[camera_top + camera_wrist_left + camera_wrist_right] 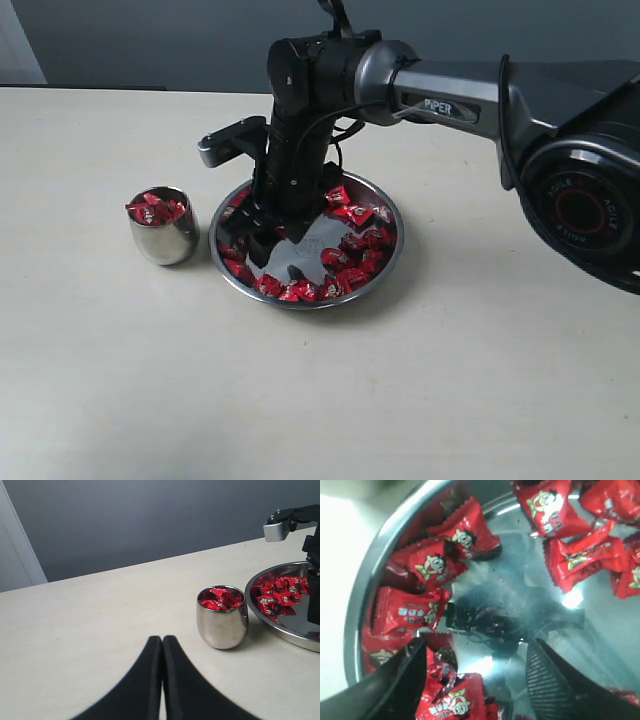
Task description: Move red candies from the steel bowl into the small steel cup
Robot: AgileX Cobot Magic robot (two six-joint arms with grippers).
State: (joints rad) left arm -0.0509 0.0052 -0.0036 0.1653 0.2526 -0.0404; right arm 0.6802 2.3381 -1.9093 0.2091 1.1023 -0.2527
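Right gripper (477,680) spread wide, empty, above steel bowl (398,240) mid-table, over red candies (355,245). Centre one candy between jaws before closing. Small steel cup (165,240) stands just beside the bowl, toward left edge.

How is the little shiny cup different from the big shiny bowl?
The small steel cup is narrow and deep; the steel bowl is wide and shallow. The cup is full of red candies; the bowl's candies ring a bare middle. The open right gripper is over the bowl, not the cup. Both are shiny steel.
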